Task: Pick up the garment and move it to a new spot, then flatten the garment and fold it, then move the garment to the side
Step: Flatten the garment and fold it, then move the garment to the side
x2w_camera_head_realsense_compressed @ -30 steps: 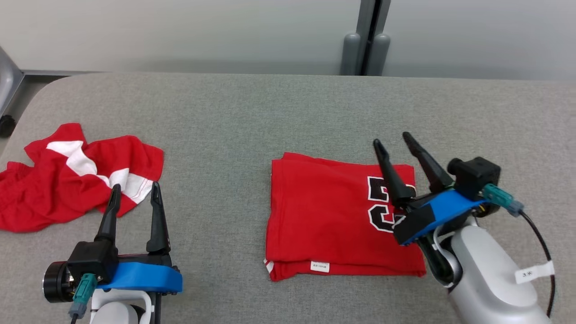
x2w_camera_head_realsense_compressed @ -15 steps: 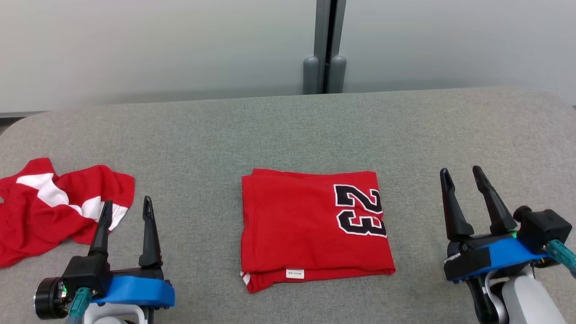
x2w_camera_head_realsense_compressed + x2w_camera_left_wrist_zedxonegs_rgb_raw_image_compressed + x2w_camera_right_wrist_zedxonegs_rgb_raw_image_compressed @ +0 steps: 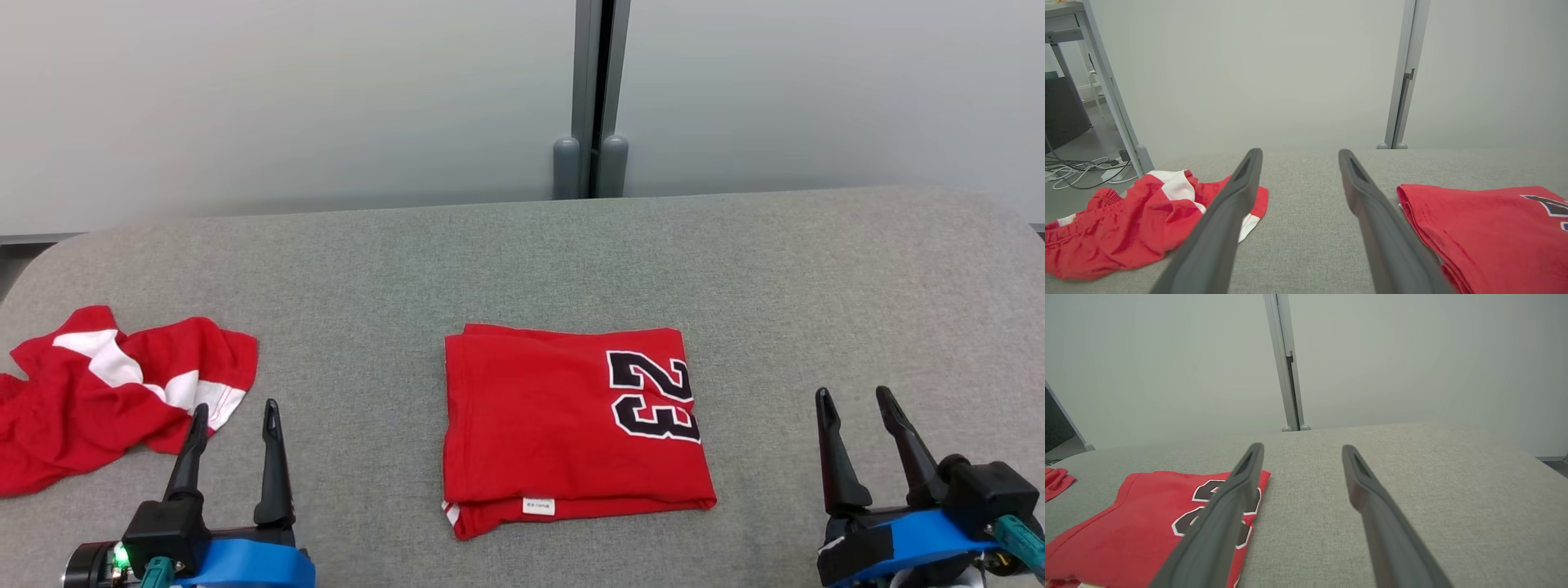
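Folded red '23' jersey (image 3: 563, 425) on grey fabric desk (image 3: 522, 261); left claw (image 3: 235, 407), right claw (image 3: 851, 393) wide, empty, clear: fold judged done.

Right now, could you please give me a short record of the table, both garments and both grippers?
table: grey fabric surface
folded garment: red, number 23 showing, neat rectangle, flat at centre
crumpled garment: red and white, bunched at the table's left end
left gripper: open, empty, close to the crumpled garment
right gripper: open, empty, right of the folded garment, apart from it
task stage: fold looks done; move to the side not yet done
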Robot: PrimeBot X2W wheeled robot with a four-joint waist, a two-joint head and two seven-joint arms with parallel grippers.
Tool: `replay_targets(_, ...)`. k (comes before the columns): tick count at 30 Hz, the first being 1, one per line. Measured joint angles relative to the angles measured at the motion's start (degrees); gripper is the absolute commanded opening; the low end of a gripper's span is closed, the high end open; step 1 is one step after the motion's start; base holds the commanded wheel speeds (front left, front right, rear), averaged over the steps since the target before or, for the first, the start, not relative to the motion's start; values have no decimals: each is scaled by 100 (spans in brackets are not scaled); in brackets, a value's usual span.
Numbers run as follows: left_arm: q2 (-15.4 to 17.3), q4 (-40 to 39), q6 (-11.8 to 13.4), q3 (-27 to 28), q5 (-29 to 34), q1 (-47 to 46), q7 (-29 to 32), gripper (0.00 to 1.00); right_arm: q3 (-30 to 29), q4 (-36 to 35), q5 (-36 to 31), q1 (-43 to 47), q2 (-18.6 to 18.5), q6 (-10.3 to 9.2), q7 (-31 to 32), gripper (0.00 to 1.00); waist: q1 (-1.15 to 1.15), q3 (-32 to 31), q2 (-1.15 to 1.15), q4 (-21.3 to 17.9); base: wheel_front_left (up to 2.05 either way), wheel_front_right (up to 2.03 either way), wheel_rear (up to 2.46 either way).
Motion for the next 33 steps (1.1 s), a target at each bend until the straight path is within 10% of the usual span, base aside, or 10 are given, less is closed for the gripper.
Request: replay_targets(33,4,59,18,-57,-21,-151,0,100,516,341,-305,-1082,27,0,611,100,1,181,0,252,0,0,0)
